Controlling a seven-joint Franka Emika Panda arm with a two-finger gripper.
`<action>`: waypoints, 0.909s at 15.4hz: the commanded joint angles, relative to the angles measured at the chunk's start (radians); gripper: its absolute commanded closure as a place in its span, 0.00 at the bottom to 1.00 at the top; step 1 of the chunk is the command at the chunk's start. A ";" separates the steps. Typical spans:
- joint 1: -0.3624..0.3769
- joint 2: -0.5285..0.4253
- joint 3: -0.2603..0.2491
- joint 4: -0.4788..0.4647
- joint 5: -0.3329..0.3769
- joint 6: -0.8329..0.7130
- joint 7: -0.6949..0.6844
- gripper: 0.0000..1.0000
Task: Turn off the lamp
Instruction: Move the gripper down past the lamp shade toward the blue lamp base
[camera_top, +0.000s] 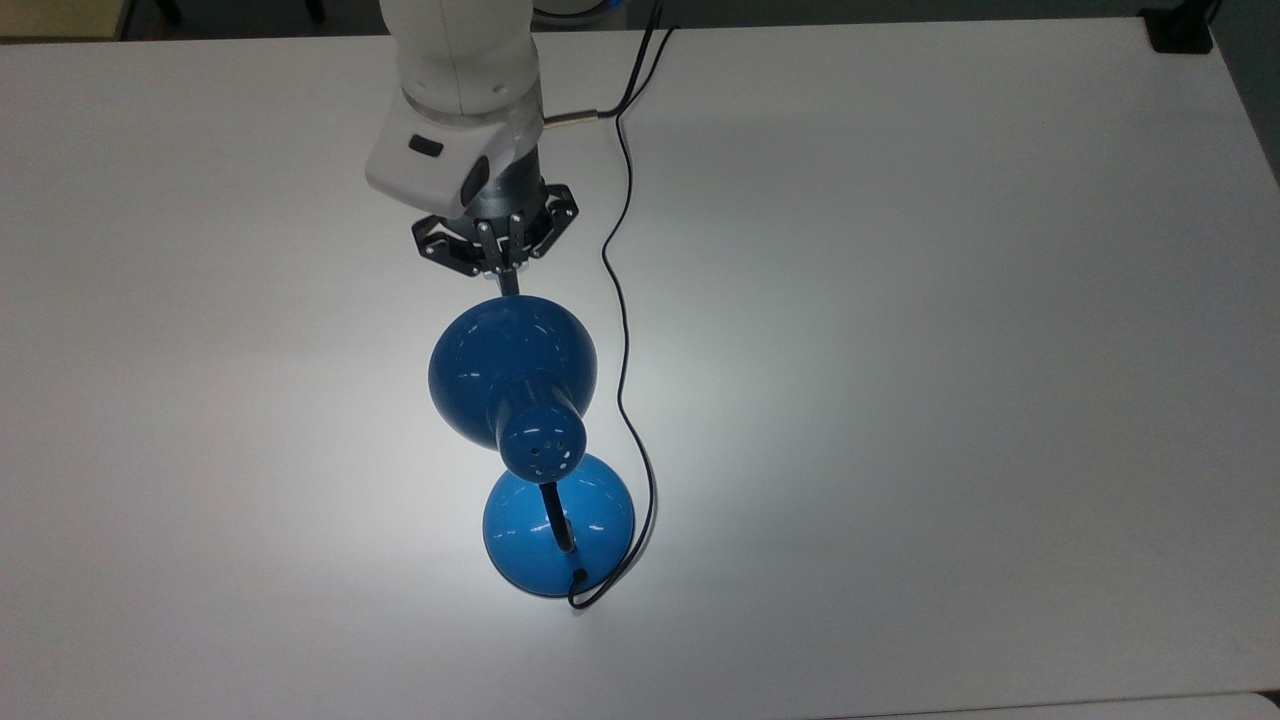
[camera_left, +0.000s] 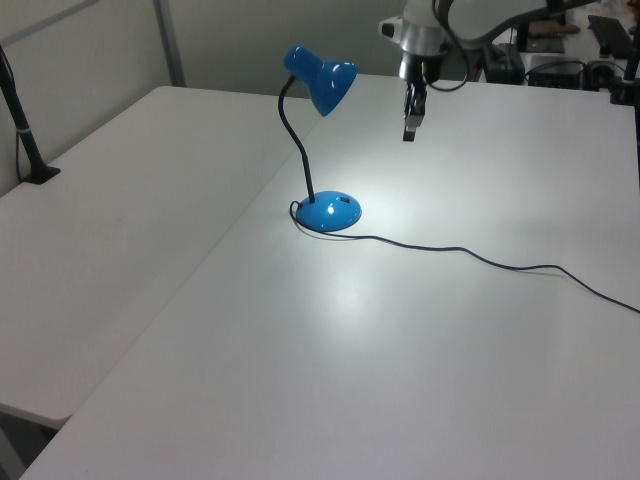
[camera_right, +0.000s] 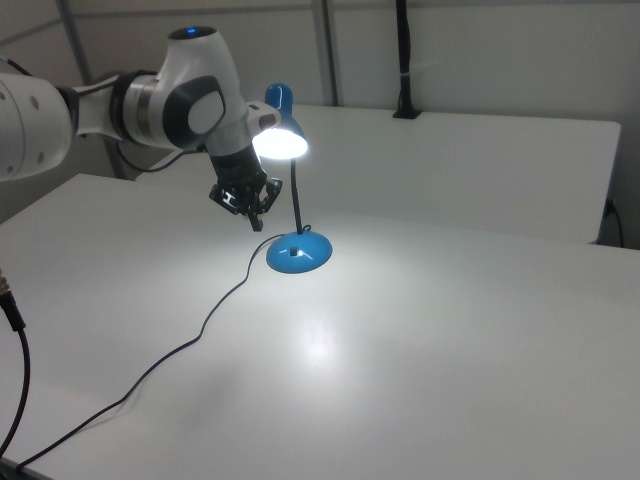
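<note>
My gripper (camera_top: 510, 285) hangs pinched together, holding nothing, with the lamp (camera_top: 513, 372) ahead lit and its switch untouched.

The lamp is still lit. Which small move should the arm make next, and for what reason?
Probably carry the shut pincer down toward the lamp base. The bulb still glows and lights the table, and the pincer hangs beside the shade, well above the base.

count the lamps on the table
1: the lamp stands lit near the middle of the white table, its shade pointing toward the gripper in the top view.
</note>
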 joint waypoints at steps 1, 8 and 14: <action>0.027 0.035 -0.009 -0.029 0.010 0.143 0.051 1.00; 0.042 0.132 -0.009 -0.023 -0.003 0.304 0.132 1.00; 0.044 0.195 -0.018 -0.023 -0.042 0.396 0.179 1.00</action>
